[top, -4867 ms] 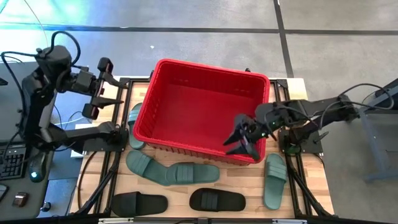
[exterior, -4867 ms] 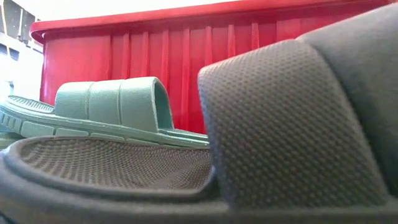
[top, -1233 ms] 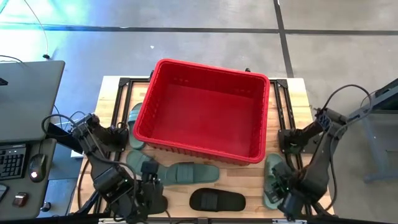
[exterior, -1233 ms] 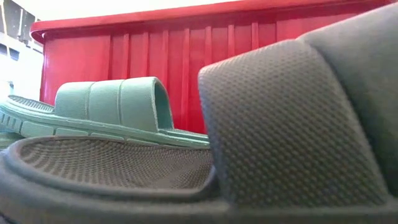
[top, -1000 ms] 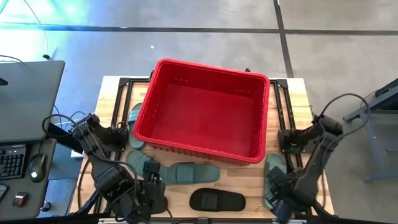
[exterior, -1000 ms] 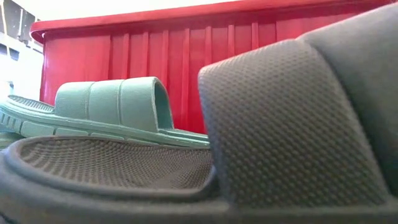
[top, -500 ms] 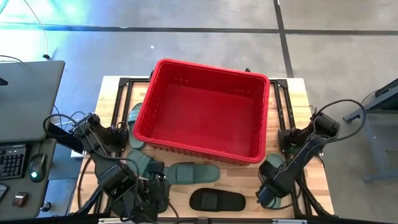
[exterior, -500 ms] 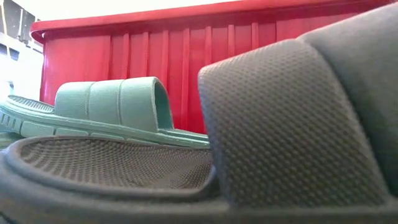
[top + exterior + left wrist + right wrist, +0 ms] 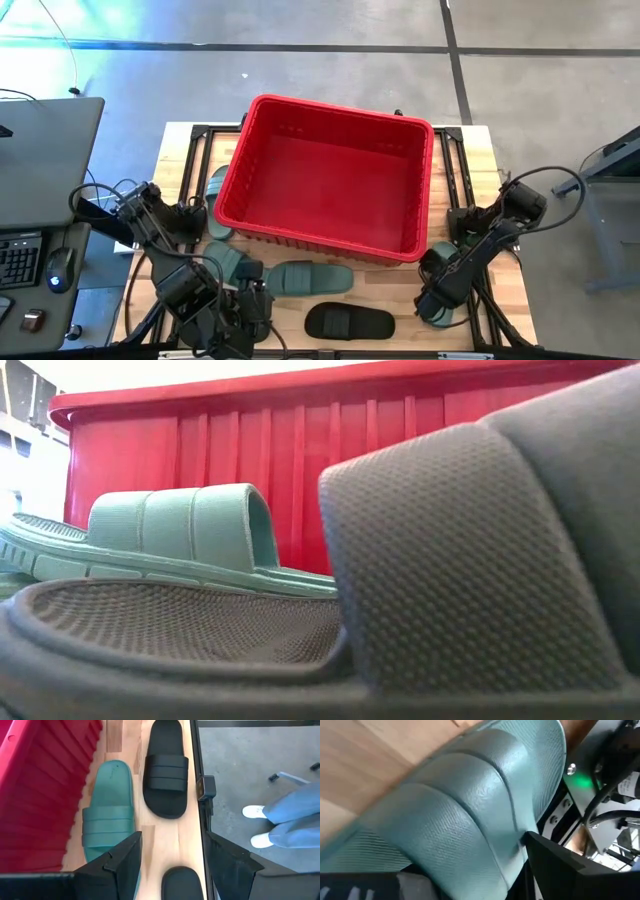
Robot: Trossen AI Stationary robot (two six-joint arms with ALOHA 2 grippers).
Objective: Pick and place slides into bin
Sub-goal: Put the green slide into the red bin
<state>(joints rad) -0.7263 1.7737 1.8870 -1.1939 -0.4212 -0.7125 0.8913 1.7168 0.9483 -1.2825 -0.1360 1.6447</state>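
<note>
**Left claw** [image 9: 250, 305], lower left of the high view: fingers apart, holding nothing, high over the table's near edge. A black slide's toe [image 9: 181, 882] lies well below its fingers.

**Slides, green:** four.
- One against the bin's left wall [image 9: 218, 205], partly hidden.
- One [image 9: 228, 265] beside my left arm.
- One lower centre, before the bin's near wall [image 9: 305, 277].
- One at lower right [image 9: 470, 810], under my right claw.

**Slides, black:** two.
- The toe already noted.
- One whole at bottom centre [image 9: 348, 322].

**Bin** [image 9: 330, 180]: one, red, centre of the frame. No slide lies in it.

**Right claw** [image 9: 437, 300], lower right: fingers apart, down on the fourth green slide, with the ribbed strap filling the wrist view. I judge it is not yet gripped.

**Step in hand:** taking that slide.
- Seat one finger on each side of the strap, or across the sole's edges, before closing.
- Foam gives, so close firmly.
- Lift clear of the bin's rim before carrying it toward upper left.
</note>
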